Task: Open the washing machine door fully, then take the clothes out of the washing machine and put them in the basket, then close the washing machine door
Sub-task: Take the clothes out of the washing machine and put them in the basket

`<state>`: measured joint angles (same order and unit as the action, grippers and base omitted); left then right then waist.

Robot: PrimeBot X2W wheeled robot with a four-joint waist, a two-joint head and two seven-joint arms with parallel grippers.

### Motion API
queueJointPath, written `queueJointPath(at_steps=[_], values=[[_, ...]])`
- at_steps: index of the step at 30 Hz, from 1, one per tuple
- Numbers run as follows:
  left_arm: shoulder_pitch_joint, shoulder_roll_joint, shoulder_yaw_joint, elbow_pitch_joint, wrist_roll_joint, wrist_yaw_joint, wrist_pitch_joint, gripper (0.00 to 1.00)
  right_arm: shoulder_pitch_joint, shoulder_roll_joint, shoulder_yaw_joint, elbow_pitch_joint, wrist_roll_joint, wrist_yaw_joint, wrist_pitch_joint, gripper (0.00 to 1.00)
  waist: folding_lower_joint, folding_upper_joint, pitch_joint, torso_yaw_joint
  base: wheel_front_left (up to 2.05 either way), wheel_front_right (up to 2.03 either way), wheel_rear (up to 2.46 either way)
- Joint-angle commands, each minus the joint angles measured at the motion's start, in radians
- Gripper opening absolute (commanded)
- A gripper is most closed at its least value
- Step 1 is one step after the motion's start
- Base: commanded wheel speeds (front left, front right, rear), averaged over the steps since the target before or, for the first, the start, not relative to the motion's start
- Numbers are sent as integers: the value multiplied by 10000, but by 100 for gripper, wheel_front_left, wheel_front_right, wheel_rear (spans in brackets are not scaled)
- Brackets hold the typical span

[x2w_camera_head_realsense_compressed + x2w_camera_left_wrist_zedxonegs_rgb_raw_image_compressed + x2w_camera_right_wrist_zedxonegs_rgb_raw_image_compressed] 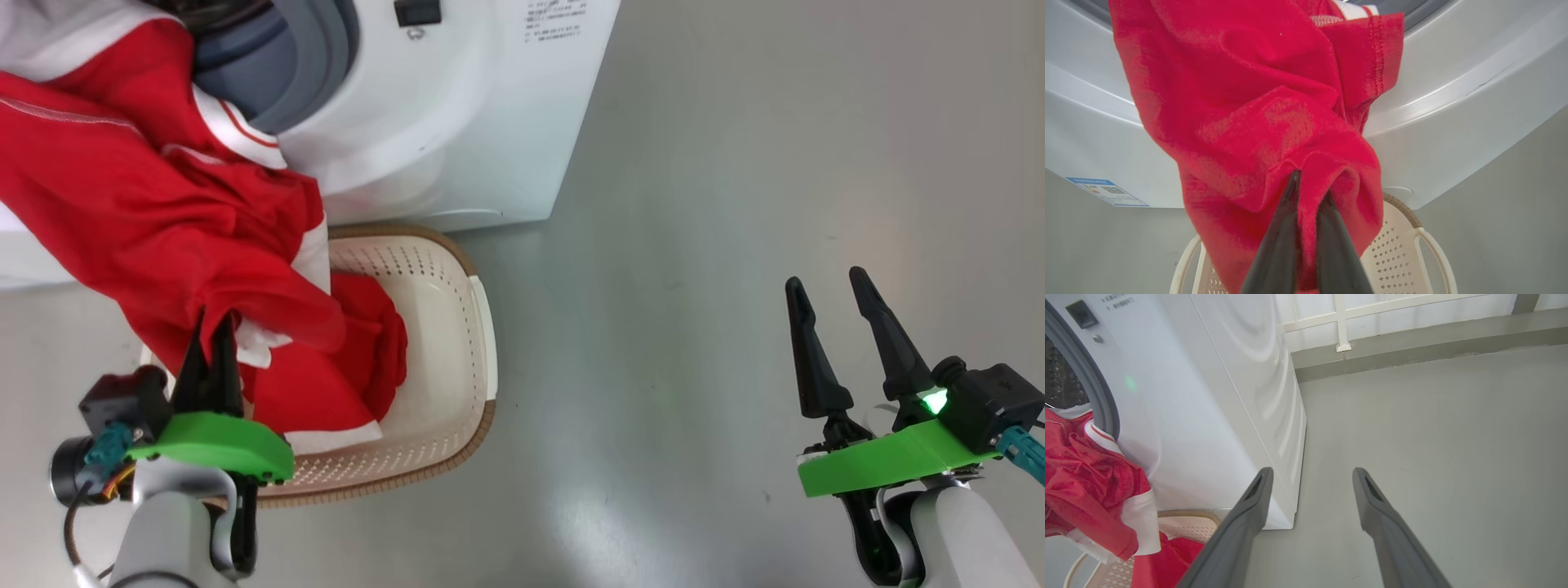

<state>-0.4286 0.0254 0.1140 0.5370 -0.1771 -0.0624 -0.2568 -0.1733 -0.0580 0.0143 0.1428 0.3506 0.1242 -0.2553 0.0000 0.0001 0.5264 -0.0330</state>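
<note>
Hanging from the mouth of the big white front-loading washing machine [457, 122] into the cream perforated plastic basket [445, 327]: bright red soft clothes [163, 220]. Pinched at a fold by the closed left gripper [211, 322]. Spread wide, empty, well apart over grey floor [735, 204]: right gripper [825, 278].

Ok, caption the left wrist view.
Left gripper pinching red clothes draped from the washing machine over the basket.

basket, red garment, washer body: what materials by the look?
Basket: likely moulded plastic, matte cream, punched with regular holes; brown rim looks woven.
Red garment: soft knit fabric, drapes in folds, stitched seams, slight sheen.
Washer body: smooth glossy white panel, painted metal or plastic, unclear which.
</note>
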Motion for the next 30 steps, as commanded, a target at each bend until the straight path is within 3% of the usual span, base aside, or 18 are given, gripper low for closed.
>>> queueJointPath(at_steps=[1, 9, 15, 19, 20, 22, 23, 30], values=[[-145, 249, 271, 49, 148, -66, -49, 0, -63, -17, 206, -270, -59, 65, -65, 100, 0, -1, 306, -36, 0, 0, 0], [-1478, 409, 401, 1865, 828, -353, -49, 3, -406, 15, 214, -402, -92, 65, -65, 100, 0, -1, 1126, -134, 0, 0, 0], [-2129, 550, 415, 2597, 1071, -395, -49, 17, -583, 27, 254, -453, -112, 65, -65, 100, 0, -1, 1463, -200, 0, 0, 0], [-2564, 671, 535, 3113, 1102, -391, -49, 39, -652, 37, 303, -469, -120, 65, -65, 100, 0, -1, 1600, -241, 0, 0, 0], [-2634, 688, 566, 3186, 1103, -391, -49, 49, -664, 40, 315, -465, -121, 65, -65, 100, 0, -1, 1612, -252, 0, 0, 0], [-2743, 688, 640, 3246, 1074, -398, -49, 85, -683, 44, 323, -451, -120, 65, -65, 100, 0, -1, 1616, -266, 0, 0, 0], [-2760, 680, 666, 3253, 1064, -407, -49, 97, -679, 46, 323, -441, -121, 65, -65, 100, 0, -1, 1596, -268, 0, 0, 0], [-2478, 521, 733, 3048, 1007, -487, -49, 100, -602, 54, 260, -368, -134, 65, -65, 100, 0, -1, 1322, -158, 0, 0, 0]])
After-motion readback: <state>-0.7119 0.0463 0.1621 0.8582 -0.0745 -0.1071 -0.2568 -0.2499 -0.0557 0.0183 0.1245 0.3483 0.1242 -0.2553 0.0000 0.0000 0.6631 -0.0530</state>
